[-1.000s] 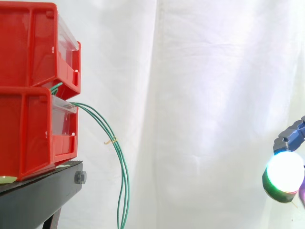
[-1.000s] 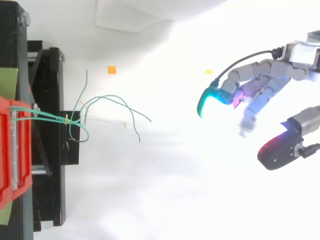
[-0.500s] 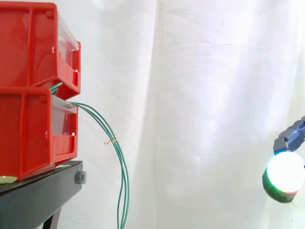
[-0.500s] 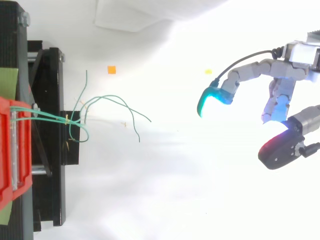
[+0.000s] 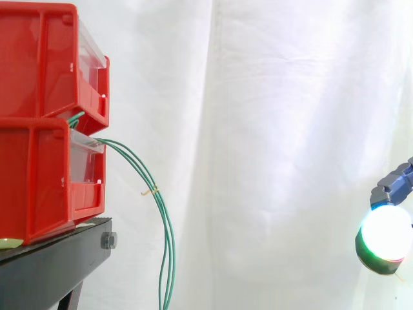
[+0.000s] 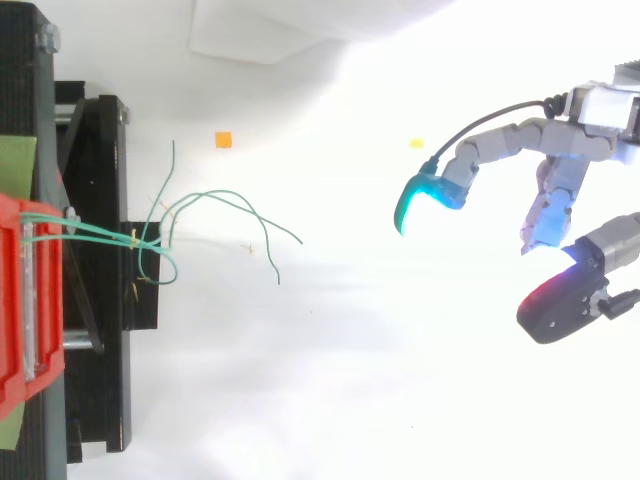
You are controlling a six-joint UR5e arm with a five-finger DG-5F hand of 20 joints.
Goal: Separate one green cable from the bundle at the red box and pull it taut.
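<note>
A bundle of thin green cables (image 5: 158, 213) comes out between the two stacked red bins (image 5: 39, 64) and droops in an arc below the stand's edge. A small pale tie holds the strands together partway down. From above, the cables (image 6: 200, 215) fan out in loose curls to the right of the bins. The hand (image 6: 560, 150) hangs far to the right, well apart from the cables and holding nothing. Its fingers are spread, one with a cyan tip reaching left, the thumb's red tip lower. A glowing white fingertip (image 5: 386, 234) shows at the right edge of the side view.
The red bins rest on a black stand (image 5: 51, 265) at the left. A white curtain hangs behind. A small orange marker (image 6: 223, 140) and a yellow one (image 6: 416, 144) lie on the white floor between the cables and the hand.
The middle fingers have drawn back from reaching left to pointing down beside the thumb. The cyan-tipped finger, the wrist and the cables have stayed put.
</note>
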